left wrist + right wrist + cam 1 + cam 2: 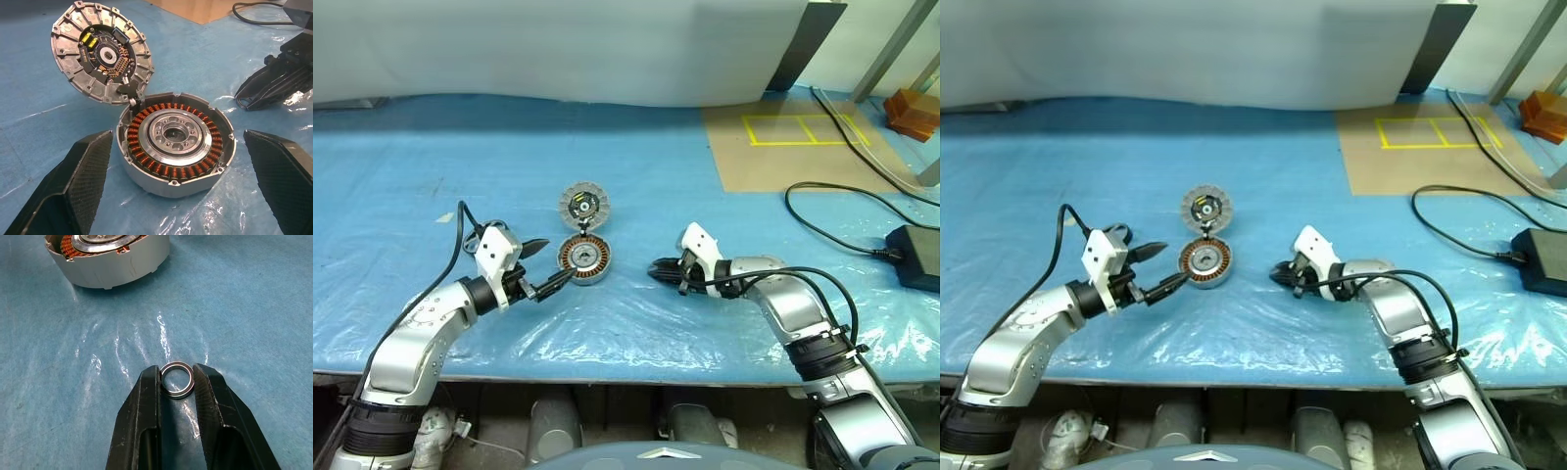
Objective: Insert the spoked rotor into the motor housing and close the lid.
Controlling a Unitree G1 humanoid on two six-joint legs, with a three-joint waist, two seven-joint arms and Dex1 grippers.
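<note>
The motor housing, a pale metal cup, stands mid-table on the blue sheet. Inside it sits the spoked rotor, with copper windings around a silver hub. The lid rests just beyond, ribbed face with the dark, yellow-marked centre showing, its edge meeting the housing's rim. My left gripper is open just left of the housing, one finger on each side of it in the left wrist view, not touching. To the right of the housing my right gripper is shut on a small silver ring lying on the sheet.
A black power brick and its cables lie at the right. A brown board with yellow tape is at the back right, beside an orange object. The table's front edge runs close below both arms.
</note>
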